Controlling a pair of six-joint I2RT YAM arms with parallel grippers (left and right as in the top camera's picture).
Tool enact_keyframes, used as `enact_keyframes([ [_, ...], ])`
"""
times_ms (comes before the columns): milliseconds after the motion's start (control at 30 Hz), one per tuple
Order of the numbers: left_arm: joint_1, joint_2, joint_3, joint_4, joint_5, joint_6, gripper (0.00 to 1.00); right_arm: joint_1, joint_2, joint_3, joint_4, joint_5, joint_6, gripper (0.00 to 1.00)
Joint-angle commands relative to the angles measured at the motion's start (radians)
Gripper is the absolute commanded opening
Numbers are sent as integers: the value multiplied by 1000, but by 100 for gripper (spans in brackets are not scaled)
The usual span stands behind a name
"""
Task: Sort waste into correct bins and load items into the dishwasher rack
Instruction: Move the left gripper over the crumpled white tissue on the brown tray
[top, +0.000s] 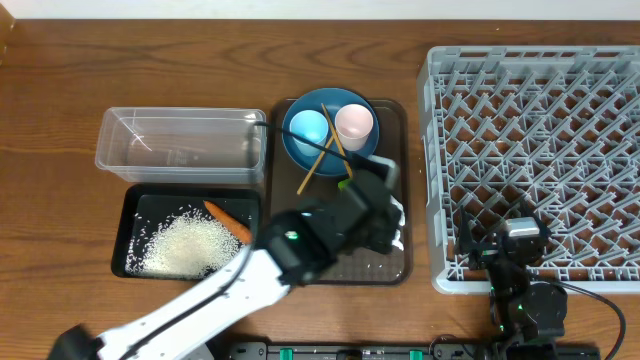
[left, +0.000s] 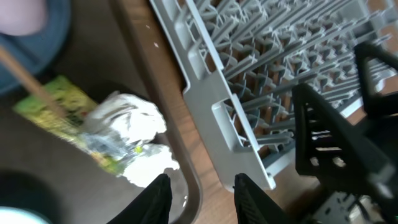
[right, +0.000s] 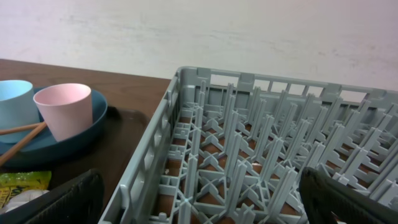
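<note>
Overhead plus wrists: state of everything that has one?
clear box: empty
black tray: holds rice and carrot
rack: nothing loaded
plate: on brown tray, carrying both cups, chopsticks
pink cup: upright
blue cup: upright
tissue: crumpled, touching wrapper
left pincer: open, empty
right pincer: wide open, empty

grey plastic lattice rack (top: 535, 150); crumpled white paper tissue (left: 140, 134).

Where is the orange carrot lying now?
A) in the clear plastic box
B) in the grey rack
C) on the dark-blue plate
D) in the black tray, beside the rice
D: the overhead view shows the carrot inside the black tray, at the edge of the rice.
</note>
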Motion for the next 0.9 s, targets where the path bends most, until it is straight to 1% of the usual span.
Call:
enact_keyframes([
  [0,-26,82,2,24,-80,-29,35,6,-4,-1,-4,0,-13,99],
  [233,-29,269,2,26,-80,-34,35,6,-4,-1,-4,0,-13,99],
  [333,-29,307,2,2,-80,-34,35,6,-4,-1,-4,0,-13,99],
  [667,-29,311,3,-195,-81,-35,34,6,-4,-1,-4,0,-13,99],
  [833,-29,304,6,-207,-51,-35,34,6,-4,-1,-4,0,-13,99],
  [867,-29,298,10,-200,-23,-35,29,6,-4,-1,-4,0,-13,99],
])
